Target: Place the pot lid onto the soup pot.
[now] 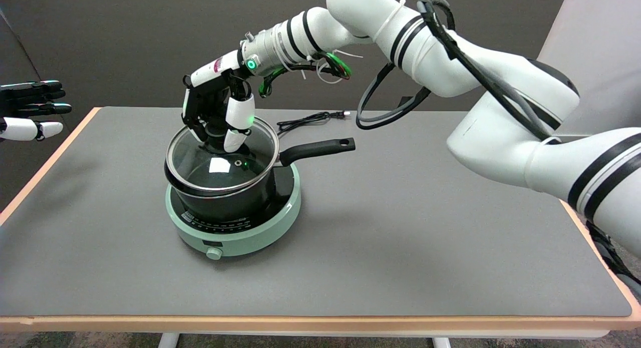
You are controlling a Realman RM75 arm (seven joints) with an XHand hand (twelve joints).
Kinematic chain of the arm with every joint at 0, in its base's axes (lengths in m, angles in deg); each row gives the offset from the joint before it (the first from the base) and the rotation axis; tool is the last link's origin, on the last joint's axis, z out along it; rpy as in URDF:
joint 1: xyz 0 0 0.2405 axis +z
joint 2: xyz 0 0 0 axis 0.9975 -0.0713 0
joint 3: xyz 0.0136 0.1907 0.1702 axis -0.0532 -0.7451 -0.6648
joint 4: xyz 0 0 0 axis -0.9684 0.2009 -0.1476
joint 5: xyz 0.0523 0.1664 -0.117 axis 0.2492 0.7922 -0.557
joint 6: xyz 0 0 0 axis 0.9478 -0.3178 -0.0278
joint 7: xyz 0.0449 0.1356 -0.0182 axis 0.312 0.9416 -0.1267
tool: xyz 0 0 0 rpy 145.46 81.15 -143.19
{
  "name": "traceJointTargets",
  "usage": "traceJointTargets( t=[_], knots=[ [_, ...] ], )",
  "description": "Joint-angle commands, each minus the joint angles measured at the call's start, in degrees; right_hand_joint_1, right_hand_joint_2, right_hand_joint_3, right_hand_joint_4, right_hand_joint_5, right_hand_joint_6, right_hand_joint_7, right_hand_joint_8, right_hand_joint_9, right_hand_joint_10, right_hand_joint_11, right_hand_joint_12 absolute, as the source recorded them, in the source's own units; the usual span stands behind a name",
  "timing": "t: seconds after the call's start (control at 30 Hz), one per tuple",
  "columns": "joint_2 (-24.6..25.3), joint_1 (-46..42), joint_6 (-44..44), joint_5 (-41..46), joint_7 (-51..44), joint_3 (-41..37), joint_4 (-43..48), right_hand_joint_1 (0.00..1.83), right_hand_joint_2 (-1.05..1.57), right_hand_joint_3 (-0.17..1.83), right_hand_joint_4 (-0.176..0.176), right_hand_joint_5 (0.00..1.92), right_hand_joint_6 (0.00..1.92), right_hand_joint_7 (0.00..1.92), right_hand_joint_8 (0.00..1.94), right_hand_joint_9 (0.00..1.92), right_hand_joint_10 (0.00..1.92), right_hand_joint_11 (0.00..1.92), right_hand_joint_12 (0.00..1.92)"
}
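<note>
A black soup pot (225, 200) with a long black handle (318, 148) stands on a round mint-green cooker (235, 233) at the table's left middle. A glass lid (223, 160) with a metal rim lies over the pot's mouth, tilted slightly with its far side raised. My right hand (220, 115) reaches down from above and grips the lid's black knob, which its fingers hide. Whether the lid sits fully on the rim I cannot tell.
A black power cord (310, 120) lies behind the pot on the grey table (400, 238). The idle left hand (30, 110) hangs in the air at the far left. The right arm spans the upper right of the view.
</note>
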Motion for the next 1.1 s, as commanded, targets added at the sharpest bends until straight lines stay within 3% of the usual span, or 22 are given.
traceJointTargets(
  t=[0.03,1.1],
  knots=[
    [3.50,0.99,1.42,-0.28,-0.10,-0.49,-5.98,1.35,0.85,0.69,0.176,0.77,0.89,0.86,1.40,0.78,1.59,0.61,1.58],
    [4.00,-0.19,-0.13,-0.76,-0.10,-3.29,-5.26,1.35,0.84,0.70,0.176,0.77,0.91,0.87,1.40,0.79,1.59,0.63,1.56]
  ],
)
